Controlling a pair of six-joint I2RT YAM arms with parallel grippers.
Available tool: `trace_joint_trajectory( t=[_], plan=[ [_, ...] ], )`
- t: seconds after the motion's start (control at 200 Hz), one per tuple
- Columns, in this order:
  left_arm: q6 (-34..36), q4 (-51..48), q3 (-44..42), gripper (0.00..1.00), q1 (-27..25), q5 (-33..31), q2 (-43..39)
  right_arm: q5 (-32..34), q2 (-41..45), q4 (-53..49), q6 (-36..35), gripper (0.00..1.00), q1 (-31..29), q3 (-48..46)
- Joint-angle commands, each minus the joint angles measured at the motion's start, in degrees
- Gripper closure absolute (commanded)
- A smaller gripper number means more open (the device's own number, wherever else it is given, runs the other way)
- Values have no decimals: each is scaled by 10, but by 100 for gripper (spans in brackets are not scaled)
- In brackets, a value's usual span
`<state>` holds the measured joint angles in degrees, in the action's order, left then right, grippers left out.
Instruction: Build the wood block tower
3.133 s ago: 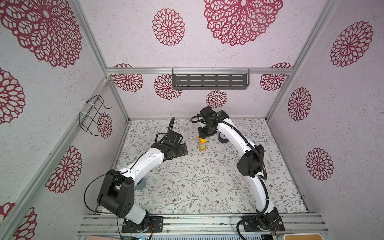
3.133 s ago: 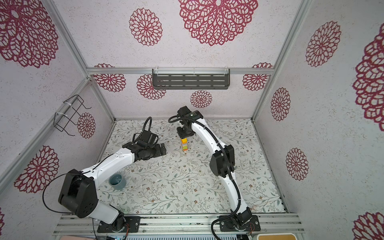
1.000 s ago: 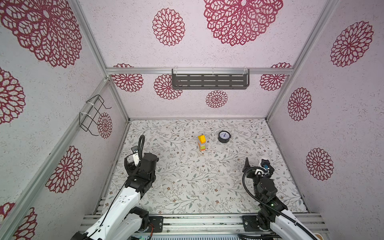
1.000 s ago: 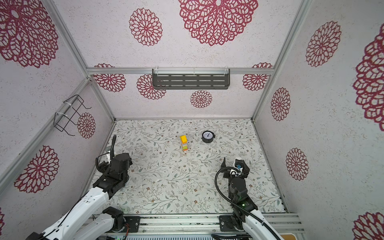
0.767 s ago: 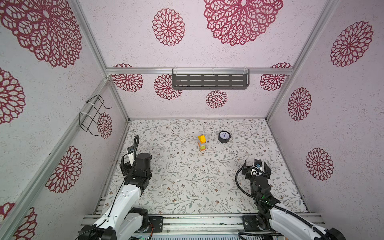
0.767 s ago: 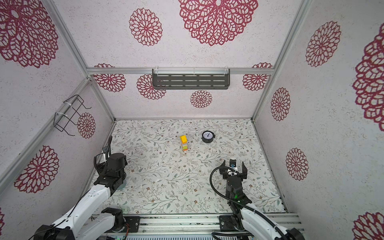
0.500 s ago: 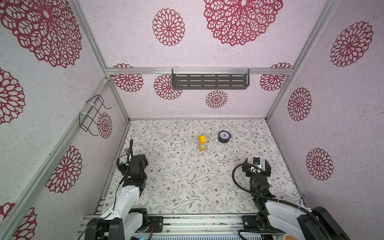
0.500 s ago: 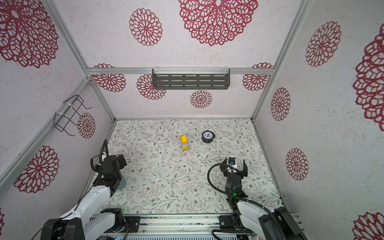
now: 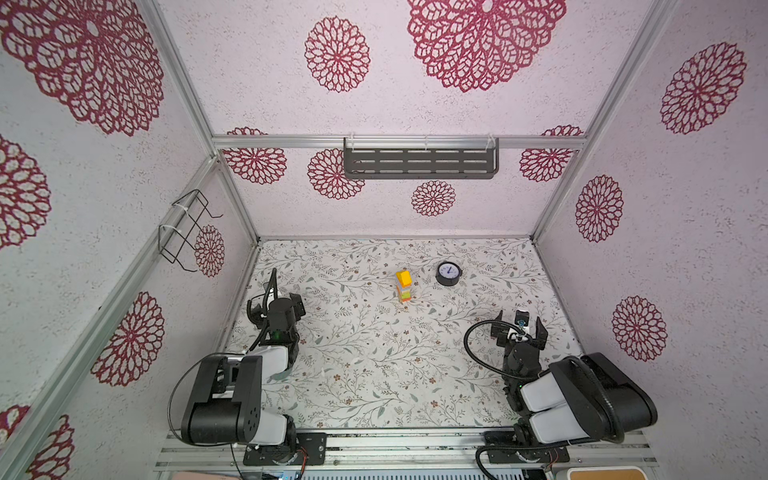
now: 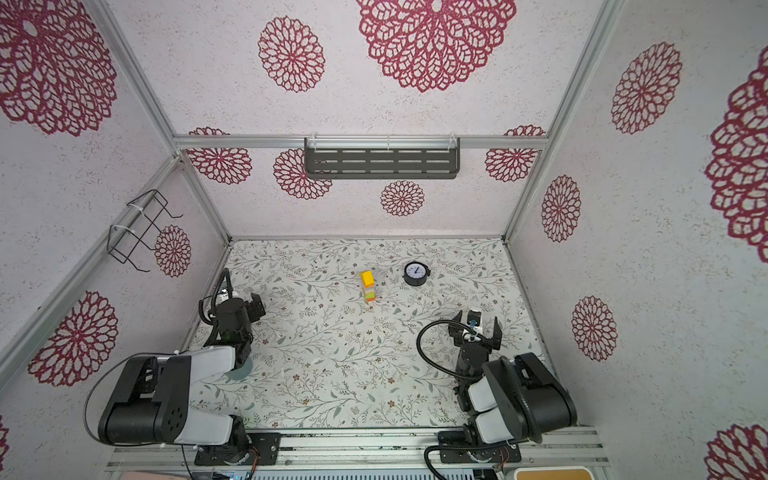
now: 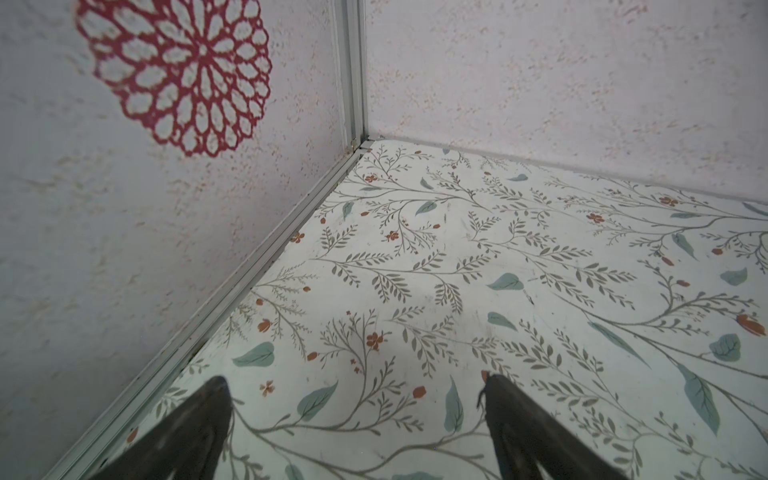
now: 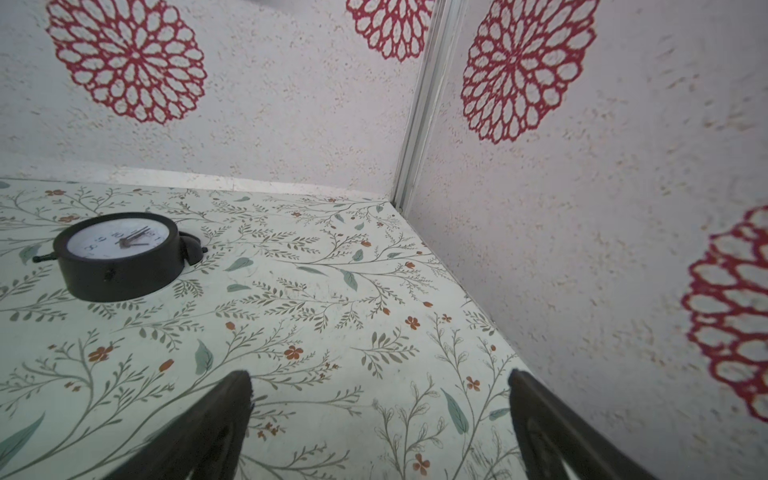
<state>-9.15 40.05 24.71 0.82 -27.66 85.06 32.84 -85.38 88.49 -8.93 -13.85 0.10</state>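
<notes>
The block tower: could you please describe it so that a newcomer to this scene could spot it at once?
Start at the dark shelf on the back wall and drop to the floral table. Toward its far middle stands the tower, just left of the round black clock. Unlike the flat, dark clock, it is a slim, upright, brightly coloured stack with yellow on top.

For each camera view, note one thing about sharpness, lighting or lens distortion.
Both top views: even, soft light, faint shadows; the tower is tiny, its lower layers indistinct. Left wrist view: left gripper dark, soft-edged close up. Right wrist view: clock sharp, wall flowers blurred near the edge.
</notes>
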Motion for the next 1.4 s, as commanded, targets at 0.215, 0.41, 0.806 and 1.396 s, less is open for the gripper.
trace_joint_trajectory(
  t=[0.215,0.41,0.806,1.396],
  plan=[
    [-9,88,-3,3,44,52,35,-83,-73,65,28,1,35,44],
    [-8,100,-5,3,47,56,39,-209,-26,-222,101,1,120,156],
    [-5,120,-14,3,43,52,40,-215,-25,-206,101,1,124,148],
    [-4,118,-12,3,42,52,40,-214,-26,-207,100,1,124,149]
  ],
)
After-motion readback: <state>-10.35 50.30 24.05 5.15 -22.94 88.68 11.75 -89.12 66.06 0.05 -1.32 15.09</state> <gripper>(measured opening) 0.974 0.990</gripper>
